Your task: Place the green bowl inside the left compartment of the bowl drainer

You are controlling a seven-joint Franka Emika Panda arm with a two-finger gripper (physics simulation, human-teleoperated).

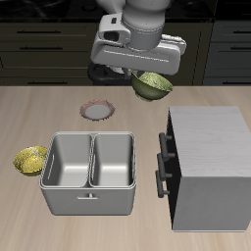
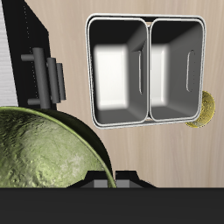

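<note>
The green bowl (image 1: 152, 85) is off the counter (image 1: 49, 113), carried high and tilted under the gripper (image 1: 140, 75), behind the bowl drainer (image 1: 88, 165) and toward the grey cabinet (image 1: 208, 167) side of it. Finger state: the fingers themselves are hidden behind the gripper body in the exterior view but in view at the bottom of the wrist view, closed on the bowl's rim; since the bowl hangs clear of any support, I judge they are pinching its rim. Both drainer wells appear empty in the wrist view, the centre wall plainly visible between them. Step in hand, as I read it: transport toward the drainer, release not yet done. Risks. (1) The bowl looks about as wide as one well, so a slightly off-centre release could leave it perched on the drainer rim or straddling the centre wall. (2) The bowl is tilted; let go from height, it may tip, roll or bounce out. (3) The cabinet with its black handles (image 1: 162, 160) stands just beside the drainer; a low path could clip it. (4) A rim pinch may slip in transit. (5) A smaller yellow bowl (image 1: 30, 158) touches or nearly touches the drainer's far side from the cabinet, and should stay undisturbed. A small pink-rimmed dish (image 1: 96, 110) lies behind the drainer.
</note>
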